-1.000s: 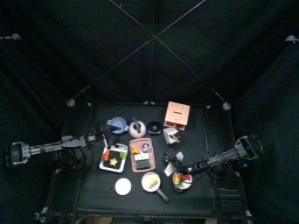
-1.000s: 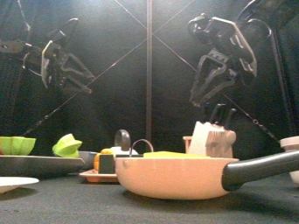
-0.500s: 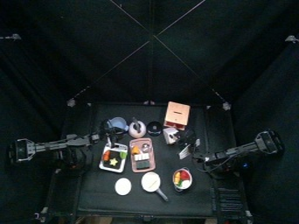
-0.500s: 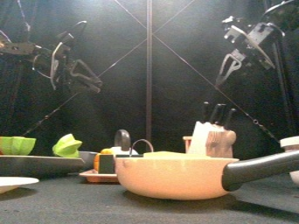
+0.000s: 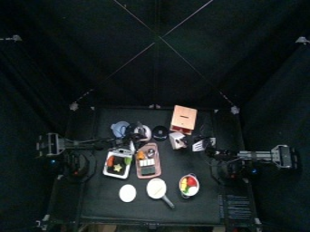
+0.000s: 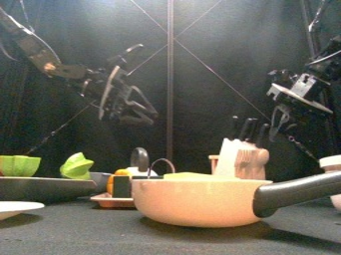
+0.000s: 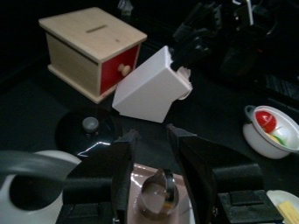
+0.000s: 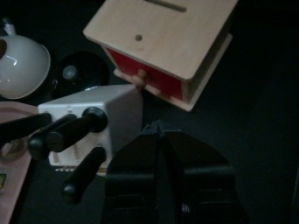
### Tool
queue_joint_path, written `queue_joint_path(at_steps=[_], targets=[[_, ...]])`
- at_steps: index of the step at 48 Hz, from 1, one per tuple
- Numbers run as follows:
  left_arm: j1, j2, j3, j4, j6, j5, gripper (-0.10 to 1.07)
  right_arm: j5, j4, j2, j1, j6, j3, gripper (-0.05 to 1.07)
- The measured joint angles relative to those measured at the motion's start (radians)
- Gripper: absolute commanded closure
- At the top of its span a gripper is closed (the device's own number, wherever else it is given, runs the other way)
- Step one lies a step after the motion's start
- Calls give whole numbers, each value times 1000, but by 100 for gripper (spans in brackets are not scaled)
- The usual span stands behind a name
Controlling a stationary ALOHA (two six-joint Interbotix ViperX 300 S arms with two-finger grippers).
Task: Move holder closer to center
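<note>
white blocky holder (image 8: 91, 112) — black handles

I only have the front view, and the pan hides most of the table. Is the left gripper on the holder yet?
Observer: No. In the left wrist view the left gripper is open and empty. The white holder sits ahead of its jaws, untouched.
Operator: What is next to the holder?
Observer: A wooden box with a red drawer front stands close beside it.
Operator: And the right gripper?
Observer: The right wrist view shows the right gripper short of the holder, on the side where the black handles stick out. It is not holding it.
</note>
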Motion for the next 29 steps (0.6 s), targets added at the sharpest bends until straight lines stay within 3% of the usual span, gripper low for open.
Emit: queue_joint_path(at_steps=[8, 17, 29], targets=[[-5, 190, -164, -49, 0, 2, 22, -209, 0, 14, -144, -3, 41, 61], [-14, 287, -270, -67, 0, 31, 22, -405, -8, 20, -291, -9, 75, 61], [-29, 383, -383, -101, 0, 123, 22, -508, -35, 91, -347, -11, 75, 61]])
